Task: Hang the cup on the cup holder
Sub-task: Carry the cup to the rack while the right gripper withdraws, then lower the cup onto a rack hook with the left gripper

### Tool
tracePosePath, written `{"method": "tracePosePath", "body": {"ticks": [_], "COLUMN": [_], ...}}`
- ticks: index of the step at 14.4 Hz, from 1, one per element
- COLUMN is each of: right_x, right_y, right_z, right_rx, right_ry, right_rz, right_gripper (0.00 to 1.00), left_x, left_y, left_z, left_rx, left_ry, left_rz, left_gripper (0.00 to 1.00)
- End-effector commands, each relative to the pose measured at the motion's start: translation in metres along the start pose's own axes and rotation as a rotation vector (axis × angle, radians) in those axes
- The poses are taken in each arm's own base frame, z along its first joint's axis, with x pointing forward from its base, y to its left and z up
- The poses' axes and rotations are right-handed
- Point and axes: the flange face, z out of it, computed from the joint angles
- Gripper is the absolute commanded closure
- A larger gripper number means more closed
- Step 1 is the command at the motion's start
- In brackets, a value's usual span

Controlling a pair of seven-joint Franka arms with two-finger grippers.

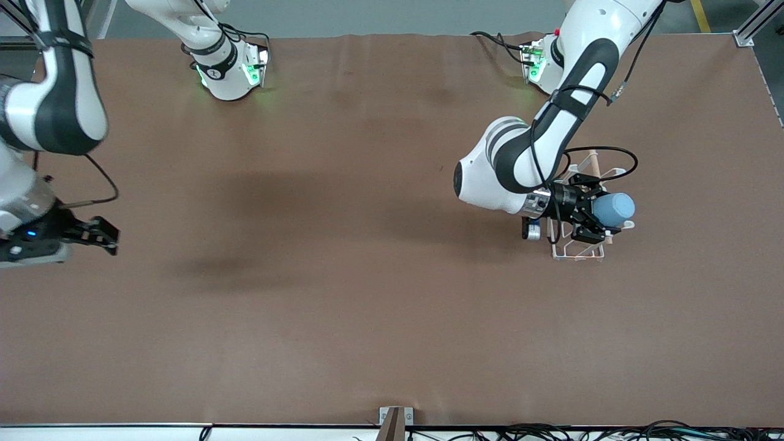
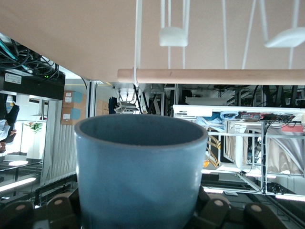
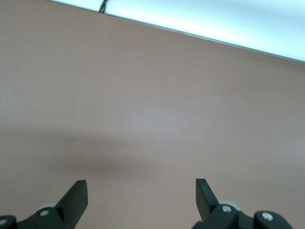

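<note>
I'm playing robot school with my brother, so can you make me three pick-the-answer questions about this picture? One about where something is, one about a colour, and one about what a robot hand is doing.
1. Where is the cup?
A. lying on the table by the right arm
B. up in the left gripper, over the cup holder
C. standing in the middle of the table

2. What colour is the cup?
A. red
B. yellow
C. light blue

3. How are the fingers of the right gripper?
A. spread open, holding nothing
B. shut on the cup
C. shut on the rack

Answers:
1 B, the front view shows the left gripper holding it above the white wire rack.
2 C, both views of it show light blue.
3 A, the right wrist view shows only bare table between them.
</note>
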Motion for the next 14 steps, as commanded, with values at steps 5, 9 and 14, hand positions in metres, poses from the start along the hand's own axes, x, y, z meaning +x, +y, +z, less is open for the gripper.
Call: {"method": "tracePosePath", "body": {"ticks": [5,9,14], "right_x": [-0.005,-0.038,-0.05], "right_y": [0.019,0.021,0.014], "right_z": [-0.104,-0.144,-0.171], "right_rx": [-0.006,0.109,0.128], "right_ry": [-0.077,-0.148,-0.219], "right_rz": [0.299,0.385,0.456], "right_gripper": [0.0,0.0,0.0], "left_x": [0.044,0.065,0.09], "left_y": [0.001,0.007,0.015], "left_z": [0.009,0.009,0.02], "left_rx": [0.037,0.039,0.028], "left_ry": [-0.057,-0.064,-0.106], "left_rz": [0.021,0.008,0.0], "left_gripper": [1.0,1.0,0.99]}}
